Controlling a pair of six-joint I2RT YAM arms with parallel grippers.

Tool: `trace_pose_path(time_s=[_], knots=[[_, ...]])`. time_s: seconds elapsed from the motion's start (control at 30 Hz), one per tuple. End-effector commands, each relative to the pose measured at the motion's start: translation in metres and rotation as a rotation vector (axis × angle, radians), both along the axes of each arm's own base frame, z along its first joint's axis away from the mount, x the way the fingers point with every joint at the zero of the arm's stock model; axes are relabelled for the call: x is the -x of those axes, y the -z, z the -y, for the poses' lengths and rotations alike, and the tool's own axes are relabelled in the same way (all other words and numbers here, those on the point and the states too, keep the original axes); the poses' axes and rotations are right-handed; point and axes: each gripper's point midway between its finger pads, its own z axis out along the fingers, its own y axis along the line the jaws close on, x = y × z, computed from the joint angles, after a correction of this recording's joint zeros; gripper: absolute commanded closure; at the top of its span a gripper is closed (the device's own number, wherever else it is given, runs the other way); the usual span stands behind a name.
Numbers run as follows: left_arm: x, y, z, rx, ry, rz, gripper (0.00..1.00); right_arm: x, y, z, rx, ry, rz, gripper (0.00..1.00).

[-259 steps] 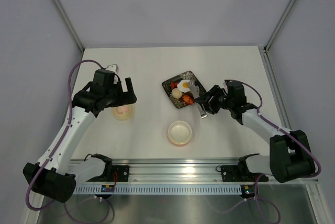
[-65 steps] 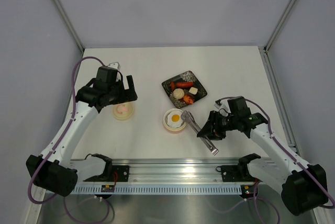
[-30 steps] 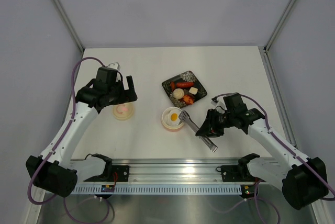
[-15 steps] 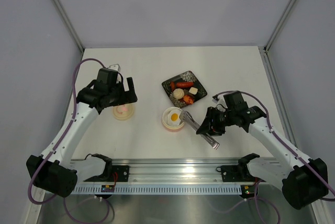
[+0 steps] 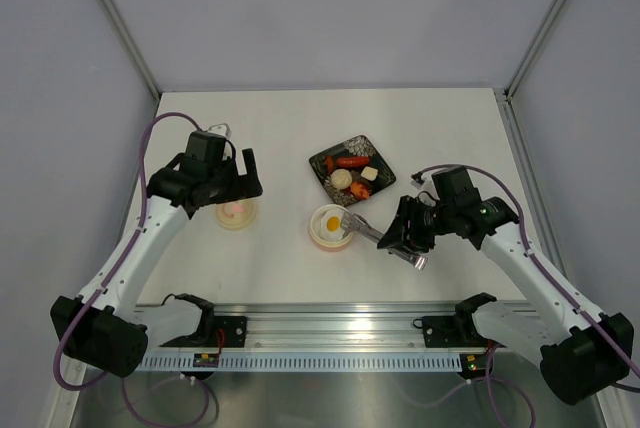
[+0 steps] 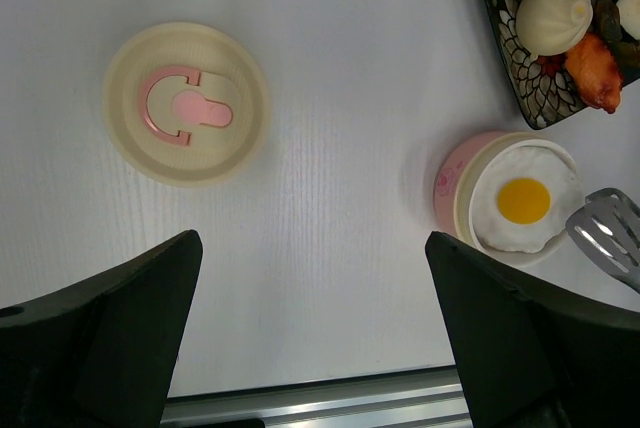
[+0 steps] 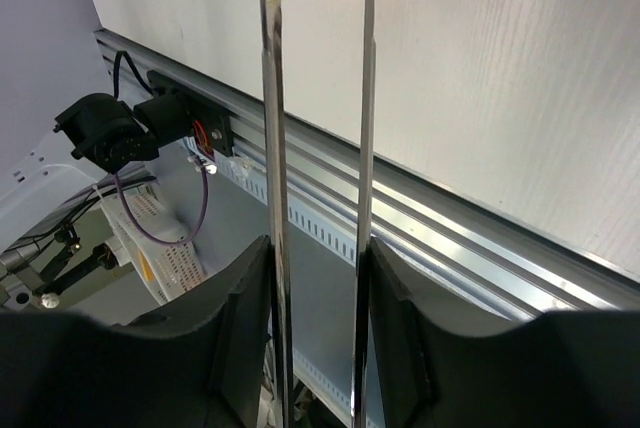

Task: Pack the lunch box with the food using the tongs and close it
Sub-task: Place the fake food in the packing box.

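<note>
The tongs [image 5: 365, 230] were gripped by the right tool [image 7: 317, 248], one finger pressed against the outside of each thin arm. The two arms were seen standing parallel and apart, so nothing was pinched between their tips. The left tool [image 6: 310, 248] was held wide open and empty above the lid [image 6: 186, 103], which lay flat on the counter [image 5: 300, 118], pink mark upward.

The lunch box [image 6: 447, 188] was set near the middle of the counter, between the two arms, with the fried egg [image 6: 522, 201] lying inside it. The slotted tips of the tongs were placed just at the tub's right rim, beside the egg.

The rest of the food was left on the black tray [image 5: 320, 162]: the sausage [image 5: 350, 161], the pale ball [image 5: 341, 179], the orange piece [image 5: 360, 191] and the cube [image 5: 369, 174]. The tray lay just beyond the tub, on its far side.

The long axis of the tongs ran from the right tool diagonally toward the far left, ending at the tub. It was judged that the tips would need to be lifted and swung toward the far side to be brought over the tray. The right arm was the nearer to the tray, the left arm the nearer to the lid.
</note>
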Motion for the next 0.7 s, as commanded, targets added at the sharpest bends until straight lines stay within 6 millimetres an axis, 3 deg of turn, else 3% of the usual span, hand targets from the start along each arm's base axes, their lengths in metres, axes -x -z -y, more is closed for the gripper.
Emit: trace_pose_path(time_s=[0.0,0.13,0.17,0.2,0.4,0.67], knots=[[-0.006,-0.012,0.002,0.018,-0.002,0.064,0.01,-0.007,-0.031,-0.002,-0.018,-0.002,0.094,0.54],[-0.006,-0.013,0.002,0.019,0.0,0.067,0.01,-0.011,-0.04,-0.005,-0.036,-0.005,0.113,0.8],[-0.006,-0.013,0.002,0.021,-0.001,0.068,0.01,-0.012,-0.041,-0.007,-0.042,-0.007,0.109,0.93],[-0.005,-0.012,0.002,0.02,-0.001,0.067,0.01,-0.014,-0.041,-0.008,-0.047,-0.008,0.11,0.99],[-0.004,-0.013,-0.001,0.013,-0.008,0.071,0.01,-0.016,-0.036,-0.015,-0.044,-0.023,0.105,1.0],[-0.004,-0.012,0.0,0.014,-0.006,0.066,0.01,-0.017,-0.009,-0.012,0.019,-0.003,0.042,1.0]])
